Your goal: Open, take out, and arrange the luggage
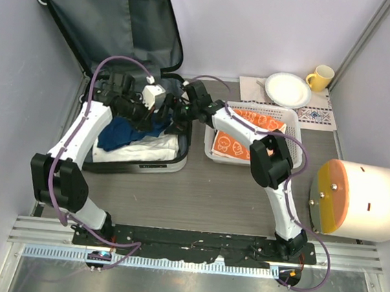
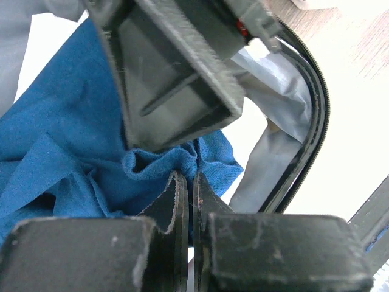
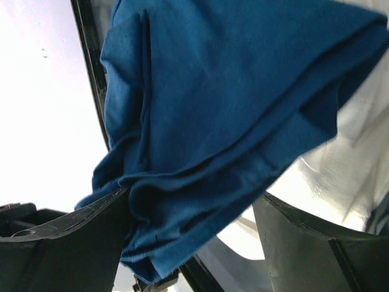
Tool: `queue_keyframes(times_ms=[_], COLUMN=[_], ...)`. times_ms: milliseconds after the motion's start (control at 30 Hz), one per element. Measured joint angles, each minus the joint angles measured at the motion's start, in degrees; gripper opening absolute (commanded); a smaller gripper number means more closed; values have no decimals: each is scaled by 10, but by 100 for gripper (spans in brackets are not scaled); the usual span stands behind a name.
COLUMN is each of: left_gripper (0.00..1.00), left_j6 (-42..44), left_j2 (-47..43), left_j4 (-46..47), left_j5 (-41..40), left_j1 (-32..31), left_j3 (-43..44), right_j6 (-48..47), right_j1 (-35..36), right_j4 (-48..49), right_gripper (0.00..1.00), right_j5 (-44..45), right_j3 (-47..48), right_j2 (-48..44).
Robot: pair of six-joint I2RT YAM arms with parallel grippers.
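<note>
Luggage [image 1: 118, 14] open at table [image 1: 245, 199] left rear, lid upright, left jaws pinching blue garment [image 2: 55, 146] fold over its base, right jaws spread astride same garment.

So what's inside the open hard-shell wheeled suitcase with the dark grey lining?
A crumpled blue cloth lies on folded white fabric in the suitcase. The left arm and right arm cover its back part; anything under the white fabric is hidden.

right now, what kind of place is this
Most likely a lab test booth staged as a home: metal frame posts, robot arms bolted to a rail, and household props, an open suitcase of clothes, a plate and a mug.
</note>
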Motion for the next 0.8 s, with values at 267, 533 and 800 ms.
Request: queue_keyframes(times_ms=[267,533,800], left_gripper=[0,0,0], left_j6=[2,2,-23], left_j2=[-29,-46,-31], left_j4=[-7,-28,-30], left_j5=[13,34,23], left_j1=[0,-4,-90], left_j3=[-29,-27,66], right_j6=[16,-7,-60], right_j1=[0,-5,-43], right_j4=[10,7,-42], right_gripper=[67,1,1], right_j5=[16,23,-5], right_j3=[49,71,89], right_j2=[38,44,5])
